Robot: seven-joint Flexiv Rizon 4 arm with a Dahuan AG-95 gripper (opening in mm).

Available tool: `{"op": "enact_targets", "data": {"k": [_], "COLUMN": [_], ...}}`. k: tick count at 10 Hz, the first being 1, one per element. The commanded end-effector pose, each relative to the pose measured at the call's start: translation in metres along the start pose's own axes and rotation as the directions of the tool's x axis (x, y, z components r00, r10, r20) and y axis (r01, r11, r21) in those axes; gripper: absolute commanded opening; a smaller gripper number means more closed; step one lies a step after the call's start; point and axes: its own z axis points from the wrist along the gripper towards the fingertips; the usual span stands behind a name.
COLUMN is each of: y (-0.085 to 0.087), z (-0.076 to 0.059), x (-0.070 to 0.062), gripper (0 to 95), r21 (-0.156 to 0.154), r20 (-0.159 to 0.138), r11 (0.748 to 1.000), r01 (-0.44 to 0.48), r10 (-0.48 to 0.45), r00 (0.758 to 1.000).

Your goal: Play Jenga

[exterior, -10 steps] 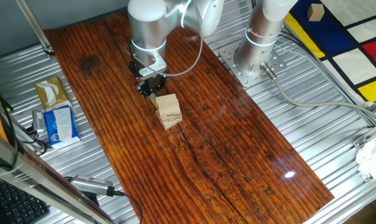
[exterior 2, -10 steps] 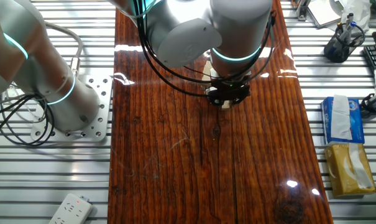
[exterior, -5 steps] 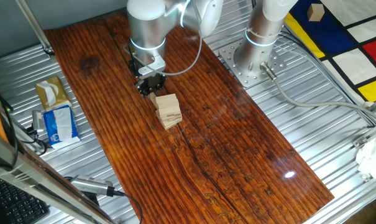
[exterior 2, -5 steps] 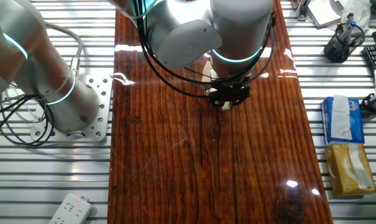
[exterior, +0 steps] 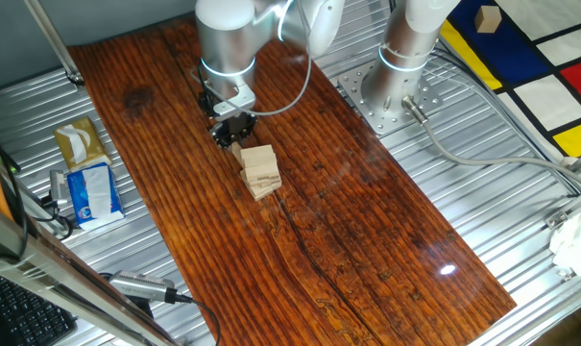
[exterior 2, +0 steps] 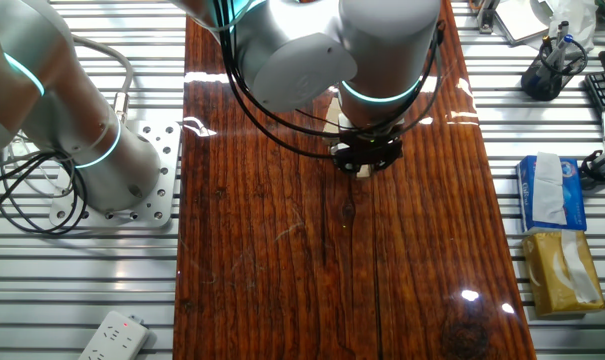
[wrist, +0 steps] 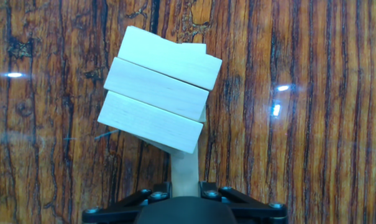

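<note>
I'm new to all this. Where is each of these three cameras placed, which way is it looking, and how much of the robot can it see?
One fixed view: high at one side, looking down the wooden table; shows the arm's silver wrist, the gripper and the Jenga tower.
The other fixed view: high at the opposite side; the arm's bulk hides nearly all the tower; tissue packet at right.
Hand view: on the hand, looking straight down; only the gripper's black base and fingers show, with one block protruding toward it.
Shared: the tower and the tabletop.
</note>
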Motion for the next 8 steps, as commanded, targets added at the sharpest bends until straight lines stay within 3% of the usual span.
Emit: {"op": "enact_targets", "data": {"k": [1,8], "y": [0.0000,-0.0021], "z": [0.0000,0.0003], "x": [-0.0001,0.0034], "gripper": [0.0,0.0], "r21": [0.000,-0.001], "r20": [-0.001,0.000], "r11": [1.000,1.000], "r01": [0.000,0.001], "r10": [0.000,-0.001], "r00": [1.000,1.000]}}
